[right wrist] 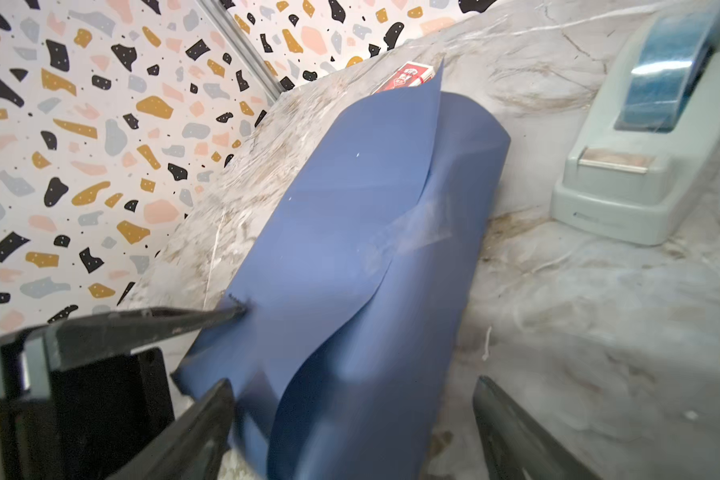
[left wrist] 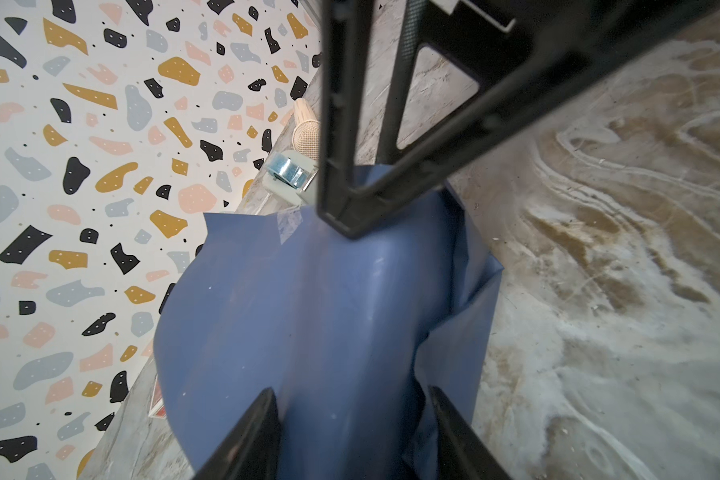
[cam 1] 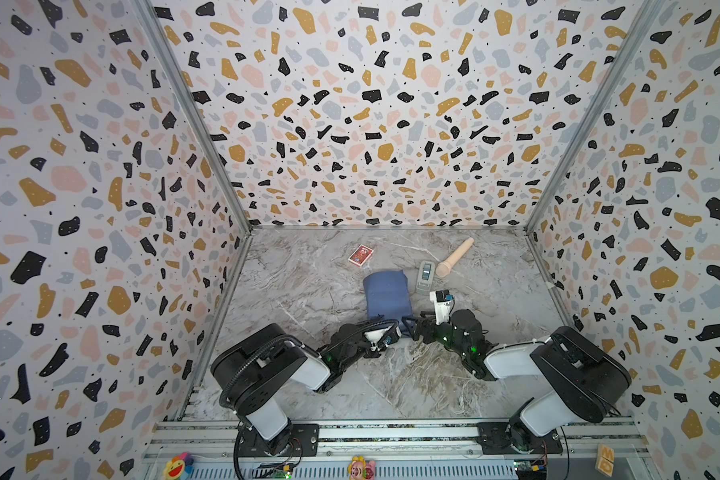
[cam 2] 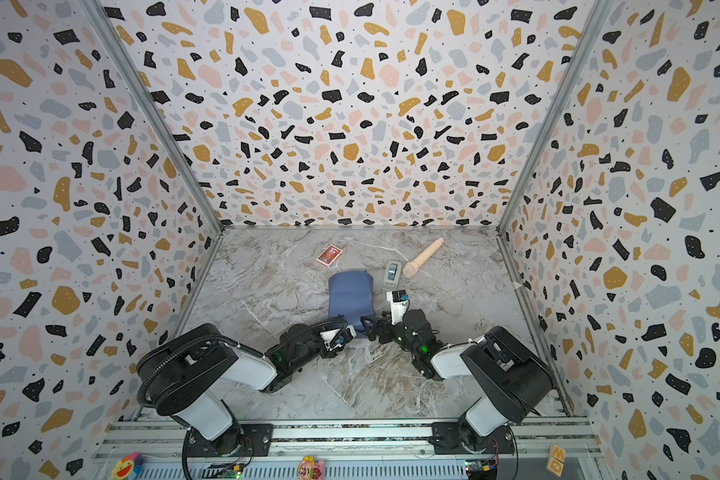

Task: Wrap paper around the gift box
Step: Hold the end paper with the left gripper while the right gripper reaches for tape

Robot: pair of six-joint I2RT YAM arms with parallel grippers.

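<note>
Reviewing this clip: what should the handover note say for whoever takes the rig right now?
Left end effector: jaws straddle the near end of the paper; whether they press on it cannot be told.
Right end effector: open, at that same end, holding nothing.
Gift box: not visible, presumably inside the paper, mid-table.
Done: paper rolled over, seam held by one clear tape strip.
Left: the far end looks open and the near end only partly folded in; fold and tape them. The tape dispenser stands just right of the paper.
</note>
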